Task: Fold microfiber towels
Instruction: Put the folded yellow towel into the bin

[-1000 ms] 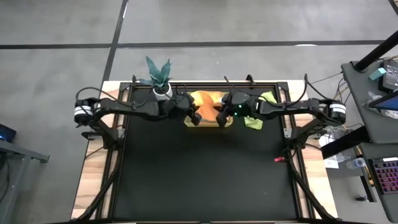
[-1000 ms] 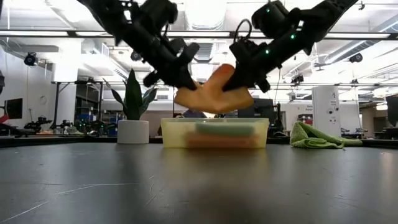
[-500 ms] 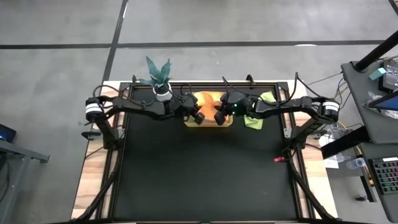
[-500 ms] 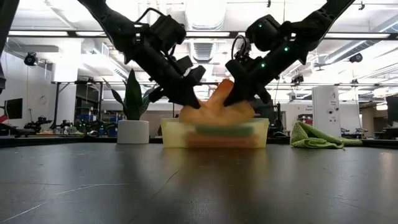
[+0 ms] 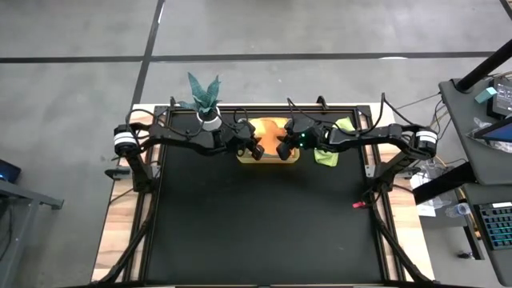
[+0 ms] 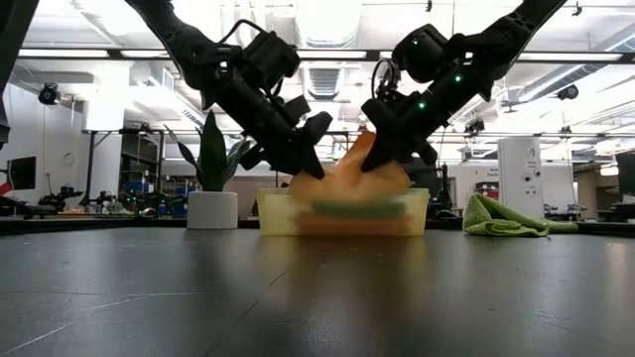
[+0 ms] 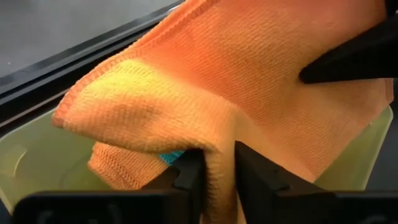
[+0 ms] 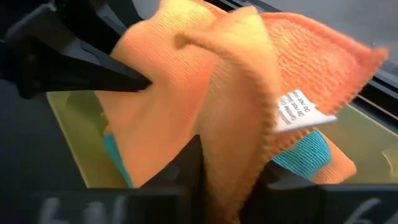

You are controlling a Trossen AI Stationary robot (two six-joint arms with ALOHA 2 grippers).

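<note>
Over bin (image 6: 342, 212), both pincers on orange towel (image 6: 347, 177)

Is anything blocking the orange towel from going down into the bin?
Nothing outside the bin blocks it. The orange towel, pinched by the left end effector and right end effector, hangs right over it. Folded towels, one teal towel, already lie inside beneath.

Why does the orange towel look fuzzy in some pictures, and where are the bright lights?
In the right wrist view the orange towel is blurred only in its nearest fold; in the left wrist view its weave is sharp. In the low view, ceiling lights glare white, and the bin looks soft.
</note>
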